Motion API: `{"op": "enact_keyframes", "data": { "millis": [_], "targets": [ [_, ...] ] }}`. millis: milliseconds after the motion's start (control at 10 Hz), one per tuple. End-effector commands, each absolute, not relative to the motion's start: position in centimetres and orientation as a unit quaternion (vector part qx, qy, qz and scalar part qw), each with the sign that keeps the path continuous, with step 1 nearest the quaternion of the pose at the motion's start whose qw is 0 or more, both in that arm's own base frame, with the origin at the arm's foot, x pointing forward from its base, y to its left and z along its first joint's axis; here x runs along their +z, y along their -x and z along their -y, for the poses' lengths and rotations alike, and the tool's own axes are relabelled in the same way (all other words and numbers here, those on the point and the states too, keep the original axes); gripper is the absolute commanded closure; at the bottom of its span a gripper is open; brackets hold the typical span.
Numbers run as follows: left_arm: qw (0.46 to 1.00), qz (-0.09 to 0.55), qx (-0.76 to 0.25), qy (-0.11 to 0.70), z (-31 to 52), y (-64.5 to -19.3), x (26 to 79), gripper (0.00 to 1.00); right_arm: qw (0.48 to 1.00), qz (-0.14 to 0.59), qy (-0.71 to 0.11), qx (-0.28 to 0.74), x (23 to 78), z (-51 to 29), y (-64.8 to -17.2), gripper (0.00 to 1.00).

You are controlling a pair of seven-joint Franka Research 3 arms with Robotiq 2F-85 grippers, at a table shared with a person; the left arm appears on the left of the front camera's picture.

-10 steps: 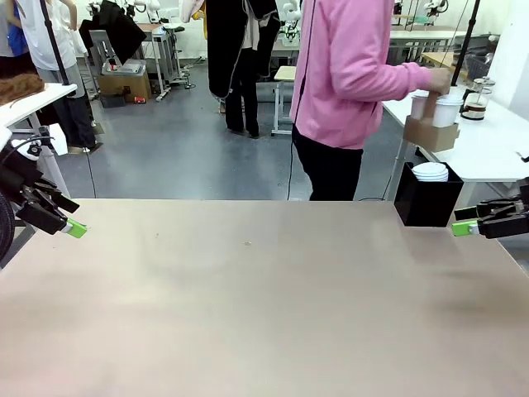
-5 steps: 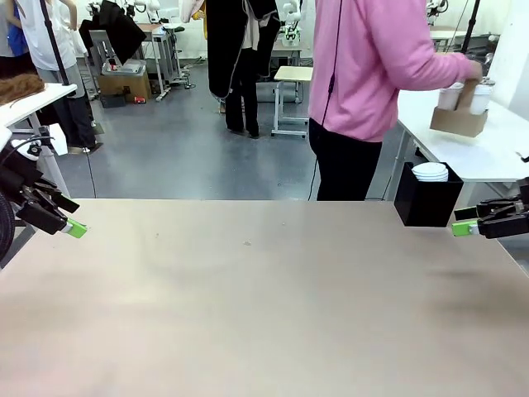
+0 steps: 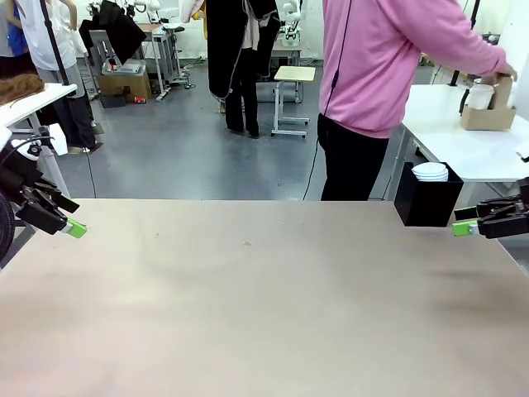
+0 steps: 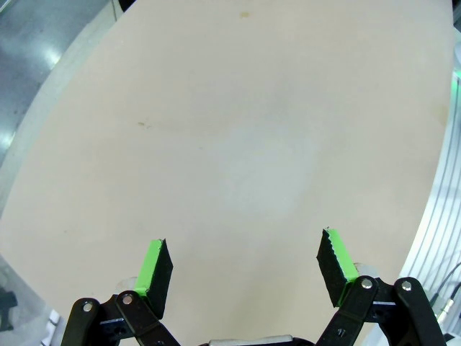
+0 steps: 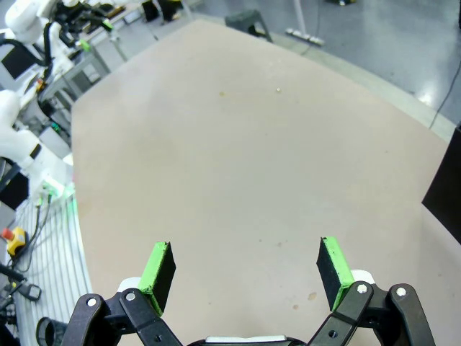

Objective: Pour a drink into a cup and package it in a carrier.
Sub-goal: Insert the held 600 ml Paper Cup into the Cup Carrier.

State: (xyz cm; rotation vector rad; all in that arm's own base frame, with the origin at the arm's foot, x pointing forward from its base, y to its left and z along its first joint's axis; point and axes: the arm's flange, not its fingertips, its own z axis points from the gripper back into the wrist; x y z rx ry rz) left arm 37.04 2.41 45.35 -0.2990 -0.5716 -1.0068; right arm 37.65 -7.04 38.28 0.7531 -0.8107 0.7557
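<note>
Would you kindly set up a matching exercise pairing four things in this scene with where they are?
Things:
1. left claw
2. right claw
3. carrier
4. black bin

Places:
A. on the white side table, under the person's hand
B. at the table's far right corner
C. over the table's right edge, open
D. over the table's left edge, open

Pairs: 1-D, 2-C, 3-A, 4-B

Robotics lab — worktables [image 3: 463, 153], equipment stands [image 3: 58, 50], grey floor [image 3: 182, 157].

A person's hand [image 3: 506, 76] holds the carrier [image 3: 488, 114] with a cup [image 3: 480, 96] on the far white table [image 3: 463, 149]
</note>
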Motion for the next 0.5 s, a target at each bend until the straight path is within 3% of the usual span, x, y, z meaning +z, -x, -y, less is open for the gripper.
{"op": "enact_keyframes", "data": {
  "millis": [0,400],
  "targets": [
    [0.818,0.276,-0.482,0.147,-2.61,-37.18,45.15,0.00,0.781,0.377,-0.351,0.354,38.23,7.03,-37.58,0.00],
    [0.818,0.276,-0.482,0.147,-2.61,-37.18,45.15,0.00,0.781,0.377,-0.351,0.354,38.23,7.03,-37.58,0.00]
  ]
}}
